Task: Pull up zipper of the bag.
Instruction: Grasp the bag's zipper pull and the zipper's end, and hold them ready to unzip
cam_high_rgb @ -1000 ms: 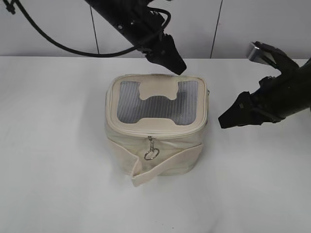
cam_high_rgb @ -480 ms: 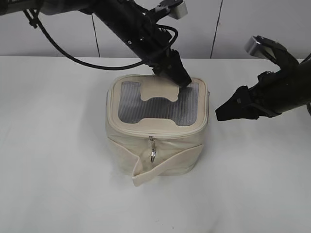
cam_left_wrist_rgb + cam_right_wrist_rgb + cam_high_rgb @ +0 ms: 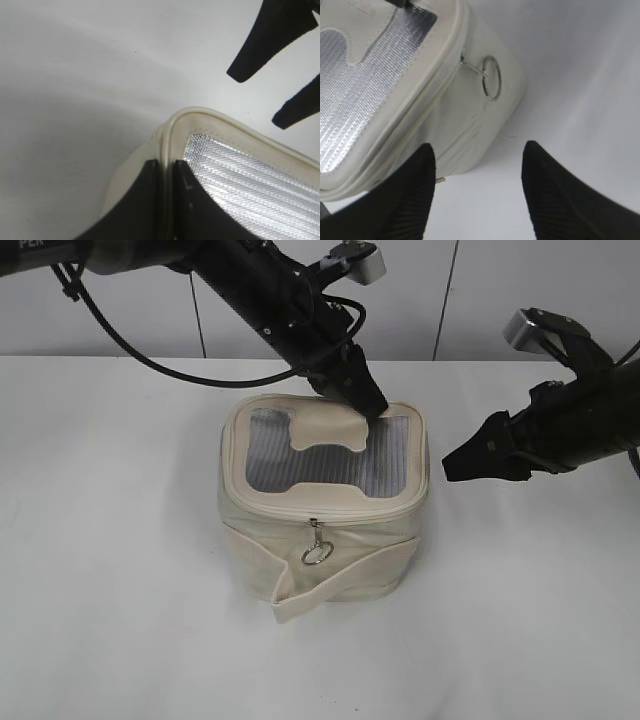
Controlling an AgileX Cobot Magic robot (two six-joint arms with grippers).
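Now my left gripper (image 3: 368, 402) sits on the back right of the bag (image 3: 325, 510), whereas a second ago it hung behind the back rim, clear of the top. Half a second ago it was almost where it is now. My right gripper (image 3: 468, 462) has barely shifted over that second and hovers off the bag's right side, apart from it.

From my left wrist, my two dark fingers (image 3: 145, 200) straddle the cream rim (image 3: 167, 150) at the bag's corner, nearly closed with only that thin edge between them; I cannot tell whether they pinch it or merely flank it. My fingers' bases are cut off by the bottom of that view.

From my right wrist, my jaws stand wide apart, holding nothing, with the bag's side and a ringed silver pull (image 3: 490, 77) beyond them.

The bag stands upright on the white table (image 3: 110, 570), middle of the exterior view. Its zipper (image 3: 330, 515) runs round the top rim, and a front pull (image 3: 315, 548) hangs down with its ring lying against the front face. The front ring has swung slightly since half a second ago. The rear stretch of zipper is hidden behind my left arm.
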